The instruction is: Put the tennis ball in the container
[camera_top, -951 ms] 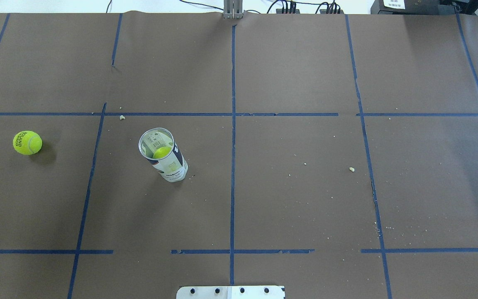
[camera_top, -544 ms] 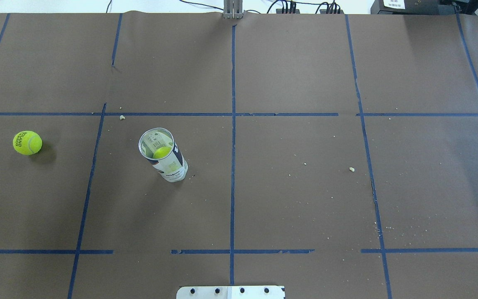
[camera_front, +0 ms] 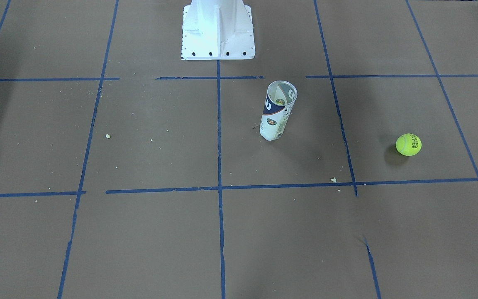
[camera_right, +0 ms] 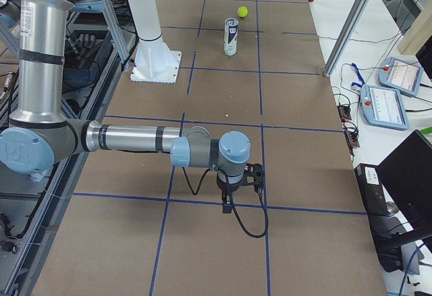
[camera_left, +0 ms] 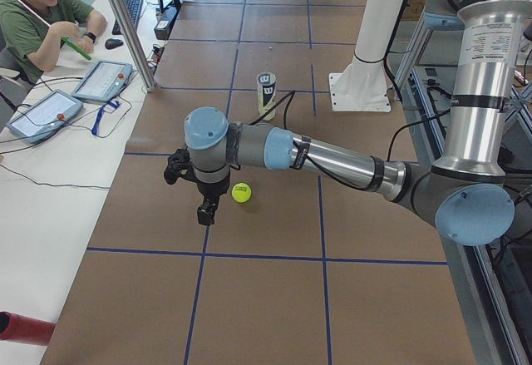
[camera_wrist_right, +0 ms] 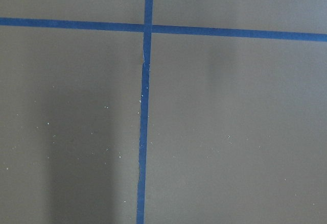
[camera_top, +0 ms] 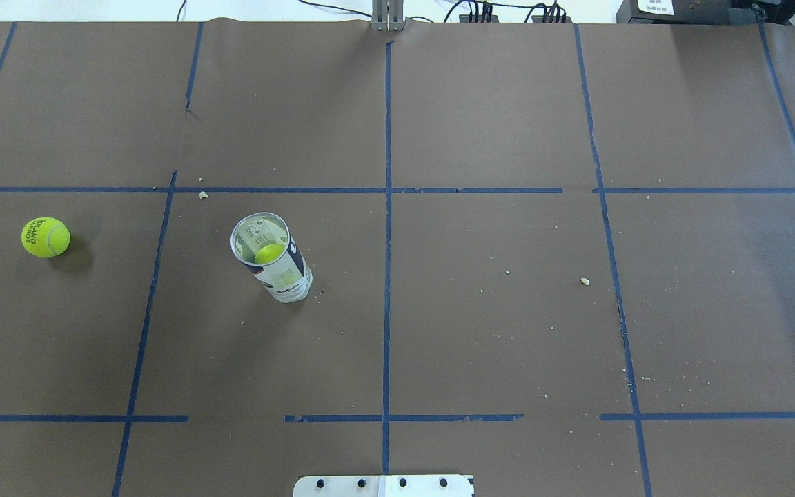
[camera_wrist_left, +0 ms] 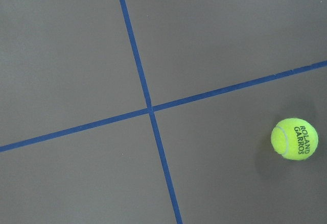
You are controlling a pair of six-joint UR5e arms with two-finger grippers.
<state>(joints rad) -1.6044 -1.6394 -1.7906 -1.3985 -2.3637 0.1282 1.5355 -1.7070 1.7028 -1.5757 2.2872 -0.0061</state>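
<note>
My left gripper (camera_left: 204,209) hung tip-down over the table (camera_top: 480,345), and I cannot tell whether its jaws stood apart or together. Only the side camera caught it, and my own wrist view showed none of my fingers. Straight under that wrist lay a crossing of blue tape (camera_wrist_left: 149,109). The ball (camera_wrist_left: 294,139) sat below the jaws, off to their inboard side. It rested loose on the paper with nothing touching it, at the edge of my wrist view, not centred in it. I judged the left arm had come out that way because the ball lay at its end of the table, and that the jaws needed to shift over the ball before any grasp.

Farther inboard, well apart from the ball, the tube (camera_top: 272,257) stood upright with its mouth open to the top, so a ball could be dropped straight in. A second ball (camera_top: 270,253) showed low inside it. The label hid how much room was left above that one.

Beyond the tube stood the white base (camera_front: 217,31). Far from both ball and tube, my right gripper (camera_right: 227,203) pointed down over paper. Its wrist view held only tape and crumbs, so I took that arm as parked out of the way. I cannot tell how its jaws stood either. Neither gripper reached the overhead or front views, so how high each hung was hard to make out.
</note>
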